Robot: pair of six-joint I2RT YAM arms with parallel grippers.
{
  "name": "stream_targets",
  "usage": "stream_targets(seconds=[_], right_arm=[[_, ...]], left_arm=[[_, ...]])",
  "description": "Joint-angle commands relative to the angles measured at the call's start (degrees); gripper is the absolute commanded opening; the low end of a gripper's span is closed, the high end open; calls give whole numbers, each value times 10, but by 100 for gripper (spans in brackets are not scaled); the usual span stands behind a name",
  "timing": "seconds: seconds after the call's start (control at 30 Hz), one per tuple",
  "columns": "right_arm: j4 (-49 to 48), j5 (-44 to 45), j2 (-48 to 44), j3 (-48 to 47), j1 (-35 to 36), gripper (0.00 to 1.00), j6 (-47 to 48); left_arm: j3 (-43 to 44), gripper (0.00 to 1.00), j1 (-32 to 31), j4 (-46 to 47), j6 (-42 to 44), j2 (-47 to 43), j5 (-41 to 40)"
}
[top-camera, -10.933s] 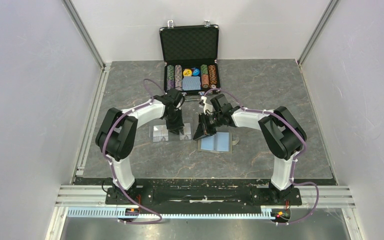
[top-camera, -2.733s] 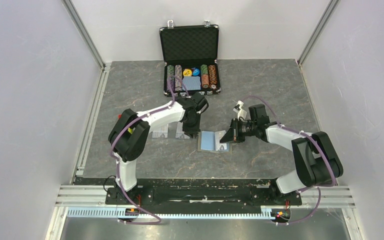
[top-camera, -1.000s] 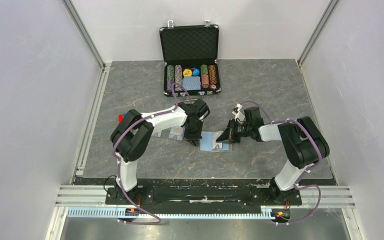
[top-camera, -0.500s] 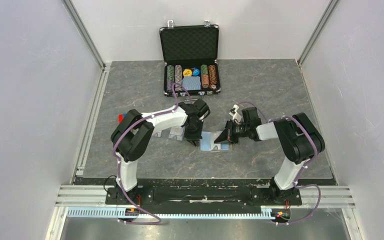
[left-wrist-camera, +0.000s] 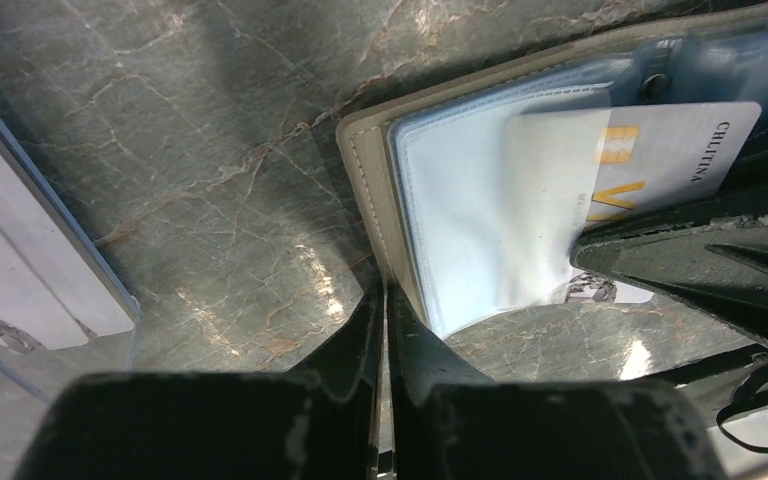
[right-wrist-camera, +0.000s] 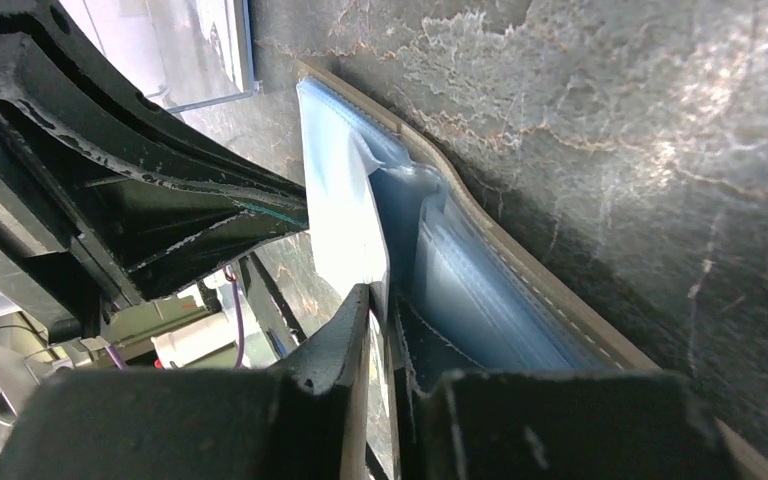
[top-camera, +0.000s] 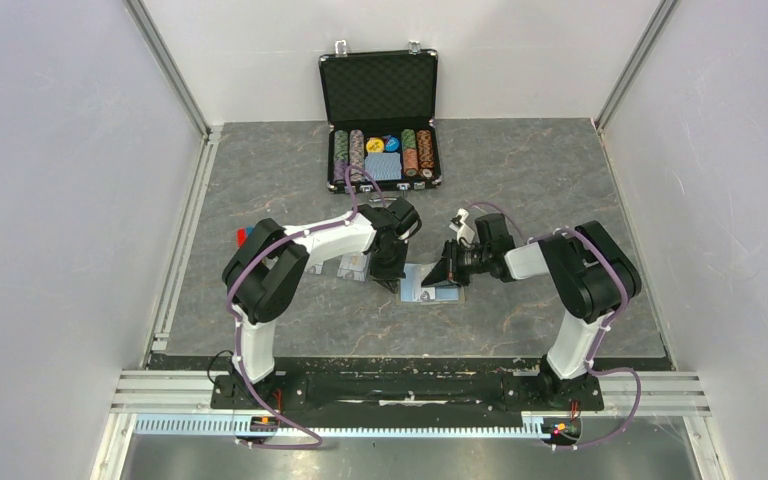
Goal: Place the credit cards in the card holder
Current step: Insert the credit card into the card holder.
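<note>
- Closing in since a second ago, right gripper [right-wrist-camera: 380, 300] pinches the card [left-wrist-camera: 680, 150], half inside the holder [left-wrist-camera: 360, 180] ahead.
- Left gripper [left-wrist-camera: 383, 295] nearly shut, empty, tips at holder's edge; table [left-wrist-camera: 210, 150], then sleeve [left-wrist-camera: 20, 270], leftward.

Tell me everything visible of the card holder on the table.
The card holder is a small taupe folding wallet with a stitched edge and light blue lining under clear pockets. It lies open on the grey marbled table, between the two grippers. A whitish credit card with gold marks is partly slid into a pocket, held by the right gripper. The shut left gripper meets its edge; a pinch cannot be confirmed.
</note>
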State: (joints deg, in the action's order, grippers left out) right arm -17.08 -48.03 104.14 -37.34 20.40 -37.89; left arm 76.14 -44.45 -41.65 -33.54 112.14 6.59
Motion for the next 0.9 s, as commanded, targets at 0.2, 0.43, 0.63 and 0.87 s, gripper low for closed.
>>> stream_targets(seconds=[0.2, 0.43, 0.63, 0.87], right_arm=[[196, 104, -24, -44, 17, 26, 115], [283, 153, -50, -77, 23, 43, 165], [334, 189, -66, -105, 38, 55, 193], [388, 232, -81, -140, 56, 68, 221]], left_arm=[[8, 5, -9, 8, 0, 29, 7], [15, 3, -9, 1, 1, 36, 3], [17, 2, -10, -1, 1, 35, 1], [21, 2, -9, -6, 2, 39, -1]])
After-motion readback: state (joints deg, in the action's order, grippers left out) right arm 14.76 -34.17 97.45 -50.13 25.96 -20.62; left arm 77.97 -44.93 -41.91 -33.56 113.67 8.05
